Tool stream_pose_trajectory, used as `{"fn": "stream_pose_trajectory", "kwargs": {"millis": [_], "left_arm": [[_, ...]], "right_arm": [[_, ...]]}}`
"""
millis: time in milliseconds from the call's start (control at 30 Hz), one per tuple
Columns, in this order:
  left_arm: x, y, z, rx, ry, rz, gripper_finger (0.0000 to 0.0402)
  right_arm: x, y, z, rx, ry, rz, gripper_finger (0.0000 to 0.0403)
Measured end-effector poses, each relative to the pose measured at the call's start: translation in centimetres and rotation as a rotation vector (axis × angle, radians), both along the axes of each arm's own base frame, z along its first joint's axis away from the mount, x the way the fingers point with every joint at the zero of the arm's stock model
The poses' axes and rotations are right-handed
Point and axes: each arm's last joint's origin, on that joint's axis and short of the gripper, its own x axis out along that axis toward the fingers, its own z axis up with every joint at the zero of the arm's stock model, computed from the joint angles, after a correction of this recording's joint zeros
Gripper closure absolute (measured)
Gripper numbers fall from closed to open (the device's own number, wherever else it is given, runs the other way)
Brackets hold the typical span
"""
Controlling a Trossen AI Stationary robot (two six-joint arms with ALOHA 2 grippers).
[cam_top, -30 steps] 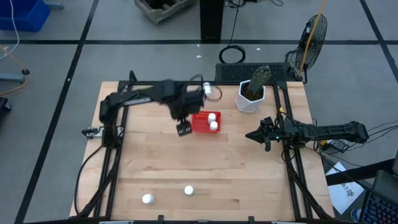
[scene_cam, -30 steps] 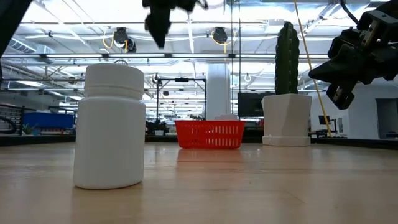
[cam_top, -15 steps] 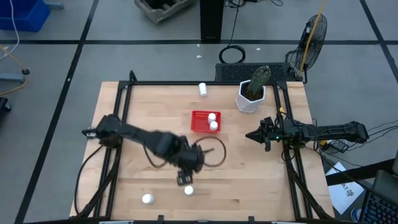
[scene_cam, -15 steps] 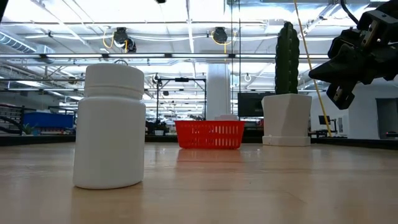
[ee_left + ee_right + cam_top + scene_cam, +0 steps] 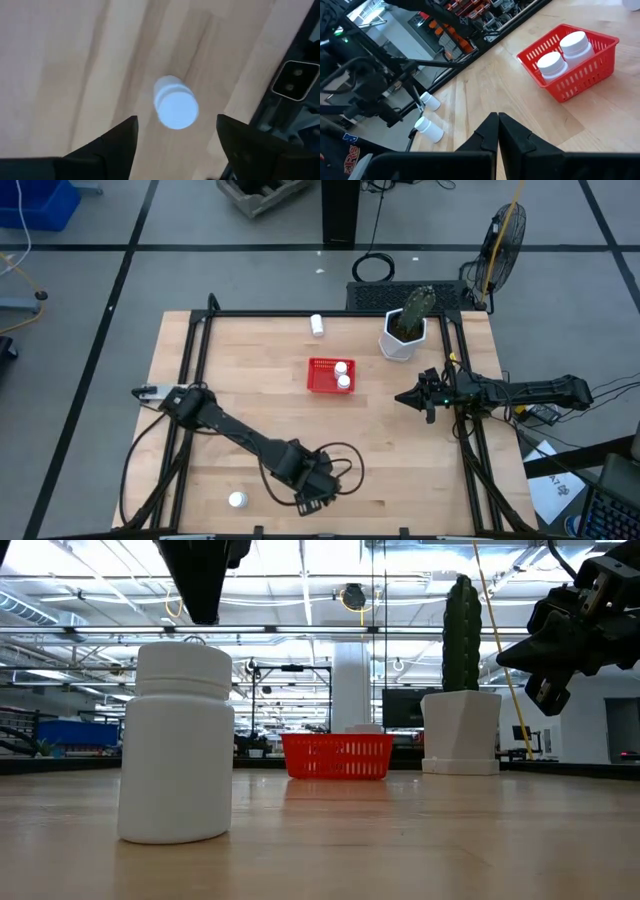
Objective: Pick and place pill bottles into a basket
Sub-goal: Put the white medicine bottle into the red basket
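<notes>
Left gripper (image 5: pixel 175 135): fingers spread wide, empty, poised directly above an upright pill bottle (image 5: pixel 174 103) near the table's front edge. Basket (image 5: pixel 329 376): mid-table, two bottles inside. Right gripper (image 5: pixel 498 131): fingers pressed together, empty, at the right edge.

The red basket (image 5: pixel 570 62) holds two pill bottles (image 5: pixel 563 56) (one more is beyond it).

My left arm stretches from the left side of the table toward its near edge, bent low, and my left gripper (image 5: pixel 312 498) points down with its fingers (image 5: pixel 117 145) spread wide apart. My right arm lies along the right side of the table. My right gripper (image 5: pixel 403 396) hangs above the surface, its fingers (image 5: pixel 490 132) pressed together, holding nothing.
</notes>
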Motion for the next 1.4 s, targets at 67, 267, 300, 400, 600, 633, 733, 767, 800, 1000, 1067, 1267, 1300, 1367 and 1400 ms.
{"fn": "stream_pose_trajectory", "kwargs": {"millis": [67,267,300,400,600,633,733,767,800,1000,1067,1267,1300,1367,1400], "left_arm": [[0.1,-0.3,-0.1,-0.014,-0.007,0.014,0.0111],[0.1,-0.6,-0.3,0.015,-0.02,0.06,0.0069],[0.1,-0.5,-0.3,0.021,-0.022,0.067,0.0063],[0.2,-0.6,-0.6,0.017,-0.015,0.065,0.0049],[0.4,-1.3,-1.3,-0.024,-0.002,0.048,0.0053],[0.3,-1.4,-1.4,-0.017,-0.001,0.045,0.0056],[0.2,-1.8,-1.9,0.004,0.008,0.042,0.0067],[0.1,-2.0,-2.2,0.008,0.015,0.04,0.007],[0.2,-2.0,-2.5,0.013,0.023,0.04,0.0074],[0.4,-1.9,-2.9,0.036,0.021,0.052,0.0089],[0.5,-1.7,-2.9,0.065,0.005,0.067,0.0093],[0.4,-1.6,-4.0,0.074,0.021,0.054,0.0104],[0.3,-1.6,-4.4,0.076,0.039,0.059,0.0106],[0.0,-1.6,-5.0,0.063,0.069,0.058,0.0109],[0.0,-1.7,-5.2,0.06,0.072,0.059,0.0111]], "right_arm": [[0.0,0.0,0.0,0.0,0.001,0.0,0.0399],[0.0,0.0,0.0,0.0,0.0,0.0,0.0399],[0.0,0.0,0.0,0.0,0.001,0.0,0.0399],[0.0,0.0,0.0,0.0,0.0,0.0,0.0399],[0.0,0.0,0.0,0.0,0.002,0.0,0.0399],[0.0,0.0,0.0,0.0,0.0,0.0,0.0399],[0.0,0.0,0.0,0.0,0.002,0.0,0.0399],[0.0,0.0,0.0,0.0,0.001,0.0,0.0399],[0.0,0.0,0.0,0.0,0.001,0.0,0.0399],[0.0,0.0,0.0,0.0,0.002,0.0,0.0399],[0.0,0.0,0.0,0.0,0.0,0.0,0.0399],[0.0,0.0,0.0,0.0,0.001,0.0,0.0399],[0.0,0.0,0.0,0.0,0.002,0.0,0.0399],[0.0,0.0,0.0,0.0,0.0,0.0,0.0399],[0.0,0.0,0.0,0.0,0.001,0.0,0.0399]]}}
